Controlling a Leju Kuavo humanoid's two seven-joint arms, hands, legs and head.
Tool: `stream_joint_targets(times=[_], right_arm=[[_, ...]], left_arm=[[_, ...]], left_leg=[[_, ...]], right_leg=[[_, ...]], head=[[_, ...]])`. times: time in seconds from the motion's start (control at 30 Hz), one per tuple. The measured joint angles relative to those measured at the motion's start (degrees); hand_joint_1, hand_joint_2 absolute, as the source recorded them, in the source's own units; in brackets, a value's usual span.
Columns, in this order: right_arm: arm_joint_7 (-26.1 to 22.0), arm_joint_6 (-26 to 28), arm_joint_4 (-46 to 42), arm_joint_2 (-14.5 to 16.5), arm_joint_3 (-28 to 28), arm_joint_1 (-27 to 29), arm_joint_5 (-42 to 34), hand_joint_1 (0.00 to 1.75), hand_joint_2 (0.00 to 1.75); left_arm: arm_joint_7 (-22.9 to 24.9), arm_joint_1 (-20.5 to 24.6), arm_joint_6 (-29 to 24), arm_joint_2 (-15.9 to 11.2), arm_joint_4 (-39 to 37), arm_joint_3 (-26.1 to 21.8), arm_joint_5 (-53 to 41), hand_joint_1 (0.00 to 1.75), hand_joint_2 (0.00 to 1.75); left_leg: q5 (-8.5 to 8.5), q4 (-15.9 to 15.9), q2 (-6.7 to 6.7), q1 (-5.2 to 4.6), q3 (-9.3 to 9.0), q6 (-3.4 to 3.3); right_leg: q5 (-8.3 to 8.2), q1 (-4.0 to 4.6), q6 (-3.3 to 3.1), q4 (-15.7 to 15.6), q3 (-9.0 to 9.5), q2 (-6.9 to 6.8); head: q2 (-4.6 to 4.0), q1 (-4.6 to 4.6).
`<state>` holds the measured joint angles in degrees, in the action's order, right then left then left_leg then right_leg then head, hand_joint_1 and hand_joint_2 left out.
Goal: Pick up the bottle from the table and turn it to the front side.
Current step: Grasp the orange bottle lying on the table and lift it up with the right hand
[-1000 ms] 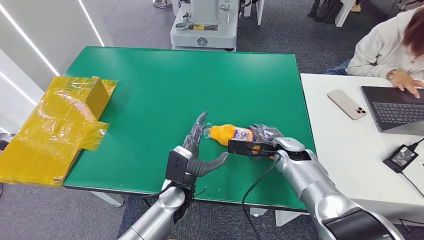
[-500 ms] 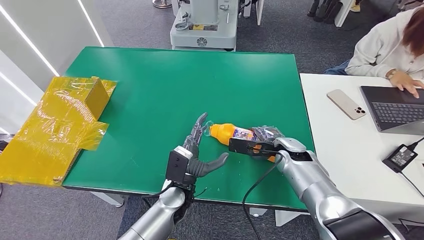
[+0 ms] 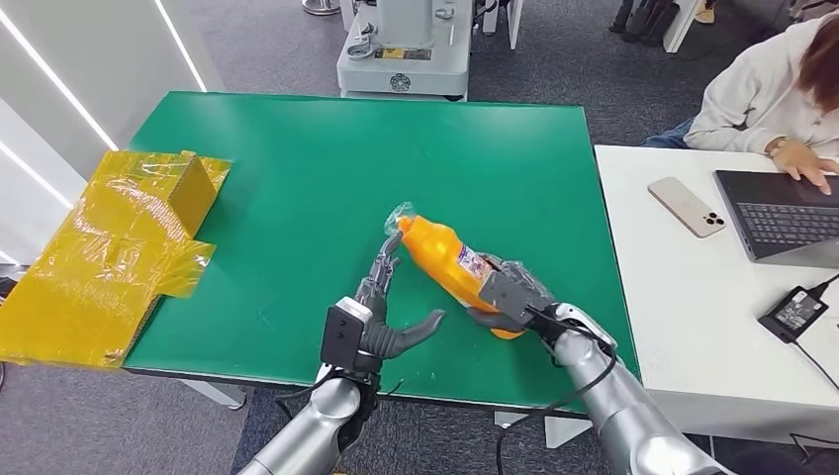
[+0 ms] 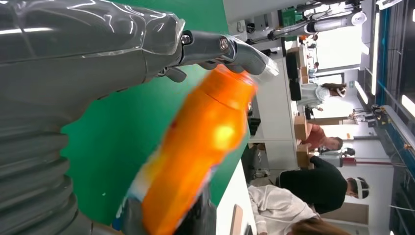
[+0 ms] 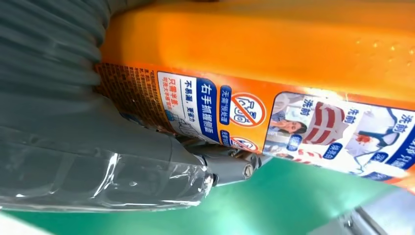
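An orange plastic bottle (image 3: 443, 259) with a printed blue, white and red label and a clear cap is seen tilted, cap end raised and pointing away from the robot, its lower end low over the near part of the green table (image 3: 297, 168).

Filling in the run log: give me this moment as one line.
right hand: holds orange bottle, tilted | left hand: open beside bottle | green table
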<state>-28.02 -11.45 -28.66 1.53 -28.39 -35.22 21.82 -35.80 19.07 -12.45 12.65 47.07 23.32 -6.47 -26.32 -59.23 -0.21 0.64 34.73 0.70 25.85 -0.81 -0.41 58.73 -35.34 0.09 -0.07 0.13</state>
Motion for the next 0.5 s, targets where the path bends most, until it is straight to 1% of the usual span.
stream_joint_targets(times=[0.1, 0.2, 0.5], right_arm=[[-2.3, 2.2, -2.6, 0.2, 2.1, 3.5, -4.4, 1.75, 1.75], [-3.6, 3.9, -5.1, 0.7, 4.0, 6.8, -7.9, 1.75, 1.75], [-4.0, 7.0, -11.0, 1.0, 8.3, 12.5, -12.2, 1.75, 1.75]], left_arm=[[-0.2, -0.4, -0.4, -0.3, 0.2, 0.0, 0.1, 0.0, 1.75], [-0.3, -0.7, -0.7, -0.6, 0.5, -0.1, 0.1, 0.0, 1.75], [-0.9, -0.7, -0.2, -1.2, 0.6, -1.3, 0.1, 0.0, 1.75]], left_leg=[[-0.01, 0.0, 0.01, 0.0, 0.0, 0.0], [-0.01, 0.0, 0.0, 0.0, 0.0, -0.01], [0.0, 0.0, 0.0, -0.01, 0.0, 0.0]], right_leg=[[0.01, 0.0, 0.0, 0.0, 0.0, 0.0], [0.01, 0.0, 0.0, 0.0, 0.0, 0.0], [0.0, -0.01, 0.0, 0.0, 0.0, 0.0]], head=[[0.0, 0.0], [0.0, 0.01], [0.0, 0.01]])
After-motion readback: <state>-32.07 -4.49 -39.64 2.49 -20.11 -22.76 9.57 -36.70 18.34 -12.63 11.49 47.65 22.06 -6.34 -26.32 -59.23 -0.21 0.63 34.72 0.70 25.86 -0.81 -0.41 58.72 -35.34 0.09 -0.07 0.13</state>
